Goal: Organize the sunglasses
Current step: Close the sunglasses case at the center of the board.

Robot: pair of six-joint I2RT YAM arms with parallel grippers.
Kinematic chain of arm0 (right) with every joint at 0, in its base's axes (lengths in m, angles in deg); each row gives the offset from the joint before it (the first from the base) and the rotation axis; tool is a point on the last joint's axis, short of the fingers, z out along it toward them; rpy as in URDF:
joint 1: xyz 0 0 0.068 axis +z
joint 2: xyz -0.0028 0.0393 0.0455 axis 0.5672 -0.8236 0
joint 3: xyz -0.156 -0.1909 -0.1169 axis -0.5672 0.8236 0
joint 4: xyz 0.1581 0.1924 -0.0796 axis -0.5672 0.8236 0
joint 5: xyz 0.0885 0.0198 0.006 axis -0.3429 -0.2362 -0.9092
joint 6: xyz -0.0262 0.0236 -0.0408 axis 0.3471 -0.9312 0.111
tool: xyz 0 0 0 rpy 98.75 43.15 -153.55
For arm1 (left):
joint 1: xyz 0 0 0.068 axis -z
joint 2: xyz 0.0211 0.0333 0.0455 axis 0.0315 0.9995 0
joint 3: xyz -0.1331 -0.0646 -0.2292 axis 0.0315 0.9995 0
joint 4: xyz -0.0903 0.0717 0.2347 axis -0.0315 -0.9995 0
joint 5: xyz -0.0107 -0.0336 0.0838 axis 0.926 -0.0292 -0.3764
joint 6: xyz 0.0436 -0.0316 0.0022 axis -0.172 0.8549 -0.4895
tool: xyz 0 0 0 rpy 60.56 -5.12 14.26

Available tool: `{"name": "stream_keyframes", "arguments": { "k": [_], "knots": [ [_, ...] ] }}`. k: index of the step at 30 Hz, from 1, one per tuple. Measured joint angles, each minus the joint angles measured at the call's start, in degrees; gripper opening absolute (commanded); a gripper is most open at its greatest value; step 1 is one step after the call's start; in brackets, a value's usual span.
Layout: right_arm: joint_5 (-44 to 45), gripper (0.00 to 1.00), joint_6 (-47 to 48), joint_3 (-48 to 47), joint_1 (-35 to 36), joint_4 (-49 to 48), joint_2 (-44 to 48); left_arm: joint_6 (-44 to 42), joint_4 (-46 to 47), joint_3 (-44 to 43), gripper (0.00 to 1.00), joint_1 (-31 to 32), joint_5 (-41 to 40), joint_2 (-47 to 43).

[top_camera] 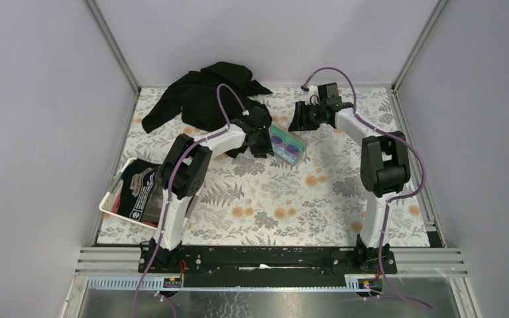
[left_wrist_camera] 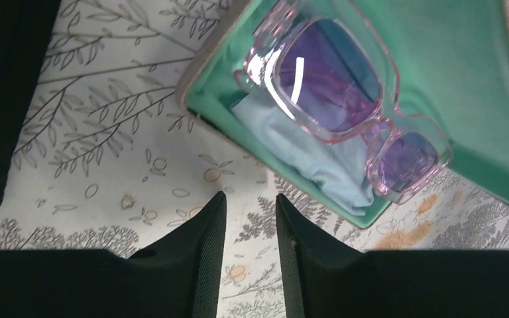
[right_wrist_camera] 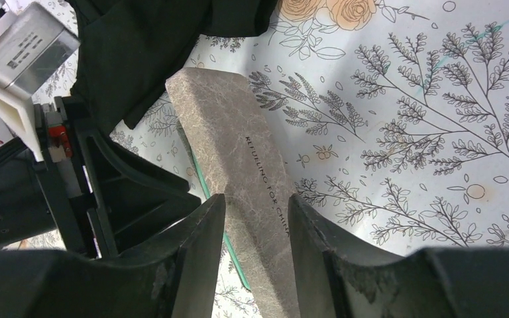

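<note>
We see the sunglasses lying inside the open case, lenses up, their pink frame resting on the green lining and partly on the blue cloth folded beneath them. The case sits on the flowered table, toward the far middle.

The left claw hovers just beside the case's near corner. Its fingers stand a narrow gap apart with only the table's pattern between them, so it holds nothing. The right claw is at the case's other side. Its fingers are apart too, and the case's grey, stone-like outer face runs through the gap and on behind them. We cannot tell whether the fingers touch that face, and they do not look clamped on it. From that wrist we also see the left arm's wrist close by the case.

Farther out, a black garment lies crumpled at the table's far left, and a white tray with dark packets sits at the left edge.
</note>
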Motion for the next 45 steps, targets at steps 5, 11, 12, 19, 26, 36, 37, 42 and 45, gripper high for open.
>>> {"name": "stream_keyframes", "arguments": {
  "k": [5,11,12,19,26,36,37,42,45],
  "knots": [
    [-1.1,0.41,0.0,0.8,0.0,-0.5,0.0,0.3,-0.4,-2.9,0.38,0.5,-1.1,1.9],
    [-3.5,0.35,-0.3,1.9,0.0,-1.9,0.0,0.6,-1.5,-4.2,0.38,0.7,-1.2,2.6],
    [-4.1,0.34,-0.5,2.3,0.0,-2.4,0.1,0.6,-1.7,-4.3,0.38,0.7,-1.2,2.7],
    [-5.6,0.32,-1.1,5.6,0.0,-4.8,1.5,0.8,-2.2,-5.1,0.38,0.7,-1.1,3.1],
    [-7.1,0.31,-1.8,8.0,-0.2,-8.2,2.1,0.9,-2.5,-5.5,0.39,0.7,-1.1,3.3],
    [-5.8,0.3,-1.8,9.1,1.0,-9.2,2.6,0.9,-3.0,-6.0,0.38,0.7,-0.9,3.6],
    [-5.5,0.3,-1.7,9.2,1.2,-9.1,2.6,0.9,-3.0,-6.0,0.39,0.7,-0.9,3.6],
    [-5.2,0.3,-1.7,9.6,2.2,-8.9,2.7,0.9,-3.0,-6.0,0.38,0.7,-0.9,3.6],
    [-5.2,0.3,-1.7,9.9,3.0,-8.3,2.7,0.9,-3.0,-5.9,0.38,0.7,-0.9,3.6]
  ]
}}
